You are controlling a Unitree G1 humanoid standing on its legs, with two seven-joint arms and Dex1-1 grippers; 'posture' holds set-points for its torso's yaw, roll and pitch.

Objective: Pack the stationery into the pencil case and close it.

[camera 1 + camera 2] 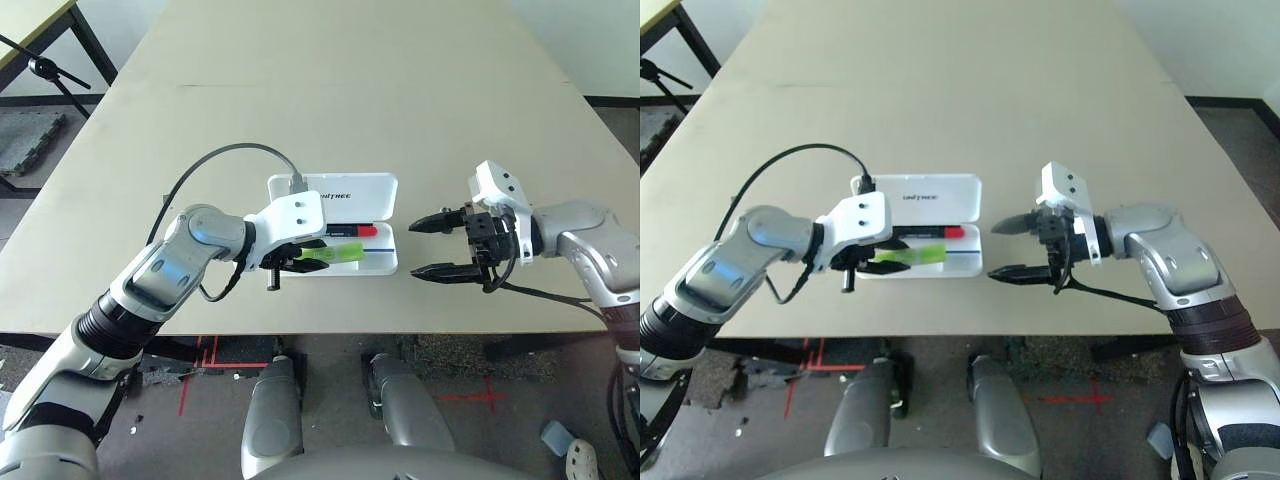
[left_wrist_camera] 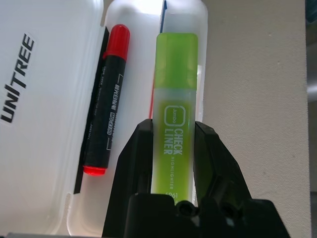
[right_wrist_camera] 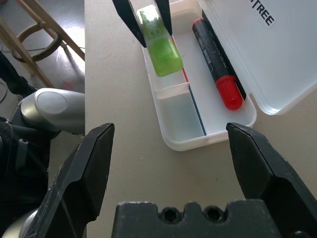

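The white pencil case lies open near the table's front edge, its lid flat behind the tray. A red-and-black marker lies in the tray along the hinge side. My left gripper is shut on the lime-green and white tube, holding it lengthwise over the tray's front compartment. Whether the tube touches the tray I cannot tell. My right gripper stands open just right of the case, its fingers pointing at the case's short end, with nothing between them.
A low divider walls off a small compartment at the tray's right end. The table's front edge runs just below the case. A black stand and another table stand off the far left corner.
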